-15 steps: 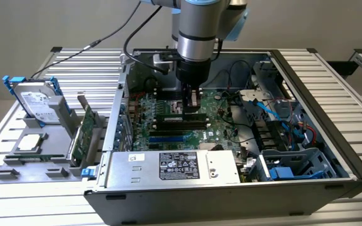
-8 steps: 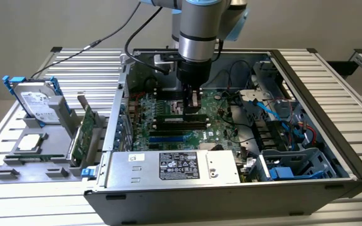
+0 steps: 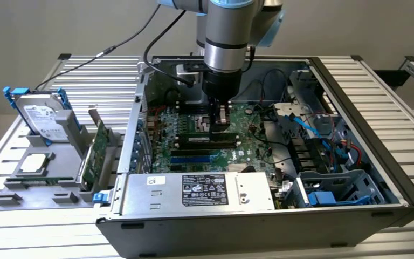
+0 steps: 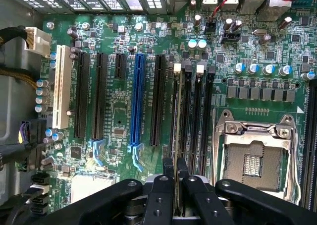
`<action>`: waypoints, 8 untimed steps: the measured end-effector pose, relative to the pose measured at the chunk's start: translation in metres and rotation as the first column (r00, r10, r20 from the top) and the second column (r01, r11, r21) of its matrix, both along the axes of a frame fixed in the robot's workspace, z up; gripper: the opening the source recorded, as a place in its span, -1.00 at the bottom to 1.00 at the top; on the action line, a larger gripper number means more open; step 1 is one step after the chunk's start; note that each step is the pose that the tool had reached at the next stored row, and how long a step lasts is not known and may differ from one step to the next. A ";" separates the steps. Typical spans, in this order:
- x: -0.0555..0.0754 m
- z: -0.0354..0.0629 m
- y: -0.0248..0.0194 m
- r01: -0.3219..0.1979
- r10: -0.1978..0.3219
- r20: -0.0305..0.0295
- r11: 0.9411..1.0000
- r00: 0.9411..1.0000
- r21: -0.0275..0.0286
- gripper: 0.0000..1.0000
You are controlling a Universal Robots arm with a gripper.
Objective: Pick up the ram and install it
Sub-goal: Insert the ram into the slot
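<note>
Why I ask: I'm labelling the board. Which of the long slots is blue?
The blue slot, flanked by black slots; every other long slot is black except the white slot at the row's end.

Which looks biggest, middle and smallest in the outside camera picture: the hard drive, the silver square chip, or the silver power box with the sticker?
1. Silver power box: biggest by far, though it also sits nearer the camera.
2. Hard drive.
3. Silver square chip: smallest.

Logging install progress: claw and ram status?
Claw shut on ram. Ram upright along black slot beside processor socket; seating unclear. No cable across slot.
</note>
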State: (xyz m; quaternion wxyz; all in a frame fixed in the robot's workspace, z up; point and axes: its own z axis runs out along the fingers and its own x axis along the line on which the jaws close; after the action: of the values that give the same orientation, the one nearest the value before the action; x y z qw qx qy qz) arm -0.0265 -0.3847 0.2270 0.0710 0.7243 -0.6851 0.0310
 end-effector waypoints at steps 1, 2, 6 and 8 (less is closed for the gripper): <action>0.000 -0.0002 0.0000 0.000 0.000 0.000 1.000 1.000 -0.002 -0.73; 0.000 -0.0001 0.0000 0.000 0.000 0.000 1.000 1.000 -0.002 -0.73; 0.000 -0.0002 0.0000 0.000 0.000 0.000 1.000 1.000 -0.002 -0.73; 0.000 -0.0002 0.0000 0.000 0.000 0.000 1.000 1.000 -0.002 -0.73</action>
State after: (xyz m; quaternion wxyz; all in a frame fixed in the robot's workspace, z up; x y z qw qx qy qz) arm -0.0265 -0.3848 0.2267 0.0717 0.7243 -0.6851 0.0316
